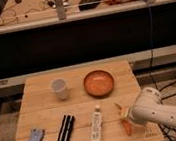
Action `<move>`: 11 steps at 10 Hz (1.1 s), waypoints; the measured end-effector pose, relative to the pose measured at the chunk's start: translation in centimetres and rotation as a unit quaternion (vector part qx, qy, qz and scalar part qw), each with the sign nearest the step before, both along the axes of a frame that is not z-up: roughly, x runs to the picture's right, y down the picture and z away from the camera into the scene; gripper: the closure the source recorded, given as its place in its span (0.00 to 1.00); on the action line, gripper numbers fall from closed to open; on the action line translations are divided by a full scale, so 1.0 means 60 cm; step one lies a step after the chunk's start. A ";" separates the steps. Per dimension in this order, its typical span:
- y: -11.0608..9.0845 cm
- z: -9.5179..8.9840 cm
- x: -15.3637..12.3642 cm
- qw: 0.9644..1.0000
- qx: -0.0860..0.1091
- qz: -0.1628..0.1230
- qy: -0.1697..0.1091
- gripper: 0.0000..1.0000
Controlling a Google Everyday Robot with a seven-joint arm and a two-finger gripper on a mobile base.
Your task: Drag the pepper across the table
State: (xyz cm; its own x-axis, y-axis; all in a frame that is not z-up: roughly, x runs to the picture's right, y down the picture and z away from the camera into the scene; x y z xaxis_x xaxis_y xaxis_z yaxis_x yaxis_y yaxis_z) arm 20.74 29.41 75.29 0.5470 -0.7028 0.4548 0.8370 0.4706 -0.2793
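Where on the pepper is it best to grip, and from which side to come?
Probably its thicker part near the green stem, from above, jaws across its width. The pepper lies flat on the table, stem toward the far side, thin tip toward the front edge, where a grip would slip. The open gripper is over it.

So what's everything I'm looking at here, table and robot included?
table: one, pale wood planks, centre of view
cup: one, white, back left of table
bowl: one, orange, back middle, right of cup
flat pad: one, blue-grey, front left corner
black bar: one, black, front, right of pad
tube: one, white, front middle
pepper: one, orange-red, front right, partly hidden by arm
arm: one, white, reaching in from right
gripper: one, at arm's end, over the pepper, mostly hidden
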 end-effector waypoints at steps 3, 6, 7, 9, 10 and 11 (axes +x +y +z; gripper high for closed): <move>0.009 0.000 -0.002 1.000 -0.004 -0.006 -0.006 0.20; 0.018 0.000 -0.001 1.000 -0.007 -0.006 -0.010 0.20; 0.019 0.001 -0.003 1.000 -0.008 -0.006 -0.012 0.20; 0.025 0.000 -0.001 1.000 -0.009 -0.006 -0.015 0.20; 0.025 0.001 0.000 1.000 -0.009 -0.006 -0.015 0.20; 0.026 0.002 0.001 1.000 -0.009 -0.006 -0.016 0.20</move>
